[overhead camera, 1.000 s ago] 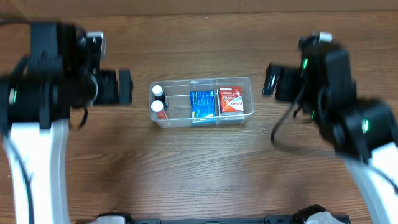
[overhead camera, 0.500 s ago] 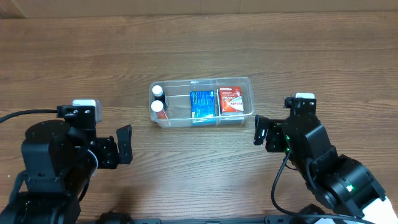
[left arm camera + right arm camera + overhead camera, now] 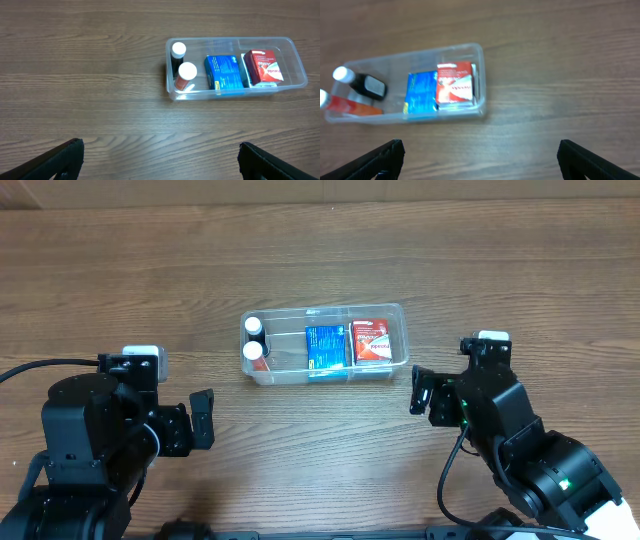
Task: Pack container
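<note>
The clear plastic container sits on the wood table near the middle. It holds two white-capped bottles at its left end, a blue box in the middle and a red box at the right. It also shows in the left wrist view and the right wrist view. My left gripper is open and empty, below and left of the container. My right gripper is open and empty, just right of and below the container.
The wooden table spreads all round the container. The arms' dark bodies fill the lower left and lower right corners of the overhead view.
Both arms pulled back from the container's level toward the near edge of the table. In the last half second they barely moved.
</note>
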You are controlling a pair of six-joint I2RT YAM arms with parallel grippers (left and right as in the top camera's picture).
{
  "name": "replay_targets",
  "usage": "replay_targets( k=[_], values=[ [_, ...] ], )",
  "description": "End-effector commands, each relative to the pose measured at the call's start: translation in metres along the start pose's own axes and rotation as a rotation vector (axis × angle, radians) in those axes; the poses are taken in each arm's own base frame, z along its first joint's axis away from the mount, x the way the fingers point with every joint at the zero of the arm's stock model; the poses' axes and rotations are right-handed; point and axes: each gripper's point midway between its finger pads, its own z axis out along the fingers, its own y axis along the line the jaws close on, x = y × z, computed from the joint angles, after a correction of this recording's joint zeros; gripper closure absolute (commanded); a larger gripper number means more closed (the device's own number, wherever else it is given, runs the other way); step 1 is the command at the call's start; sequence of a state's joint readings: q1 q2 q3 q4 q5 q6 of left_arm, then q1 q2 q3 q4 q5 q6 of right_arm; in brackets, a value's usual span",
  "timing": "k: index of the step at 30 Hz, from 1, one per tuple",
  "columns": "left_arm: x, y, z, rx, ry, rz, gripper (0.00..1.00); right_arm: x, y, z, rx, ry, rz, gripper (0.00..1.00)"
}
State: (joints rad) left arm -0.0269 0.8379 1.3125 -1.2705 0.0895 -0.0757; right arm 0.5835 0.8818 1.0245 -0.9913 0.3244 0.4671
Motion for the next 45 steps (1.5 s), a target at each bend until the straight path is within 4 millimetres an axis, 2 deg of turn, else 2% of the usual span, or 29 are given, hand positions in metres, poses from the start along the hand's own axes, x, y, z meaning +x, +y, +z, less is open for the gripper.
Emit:
replay_targets(
  k=[1,11,15,21,26,31,36,45],
  values=[
    [0.003,0.001,0.0,-0.009,0.003,-0.013,0.0,-0.004,-0.003,0.0,0.024,-0.021,-0.033,0.0],
    [0.003,0.001,0.0,-0.009,0.003,-0.013,0.0,-0.033,0.011,-0.002,-0.016,-0.141,-0.286,0.0],
    [0.003,0.001,0.0,-0.009,0.003,-0.013,0.0,-0.048,-0.004,0.0,0.001,-0.195,-0.223,0.0],
    [0.003,0.001,0.0,-0.009,0.003,-0.013,0.0,-0.051,-0.022,0.002,-0.037,-0.284,-0.21,0.0],
    [0.003,0.001,0.0,-0.009,0.003,-0.013,0.0,-0.046,-0.044,-0.005,-0.037,-0.435,-0.161,0.0],
    [0.003,0.001,0.0,-0.009,0.003,-0.013,0.0,-0.024,-0.06,-0.004,-0.062,-0.594,-0.129,0.0],
    [0.003,0.001,0.0,-0.009,0.003,-0.013,0.0,-0.012,-0.061,0.002,-0.106,-0.727,-0.133,0.0],
    [0.003,0.001,0.0,-0.009,0.003,-0.013,0.0,0.0,-0.063,0.004,-0.137,-0.903,-0.14,0.0]
  ],
)
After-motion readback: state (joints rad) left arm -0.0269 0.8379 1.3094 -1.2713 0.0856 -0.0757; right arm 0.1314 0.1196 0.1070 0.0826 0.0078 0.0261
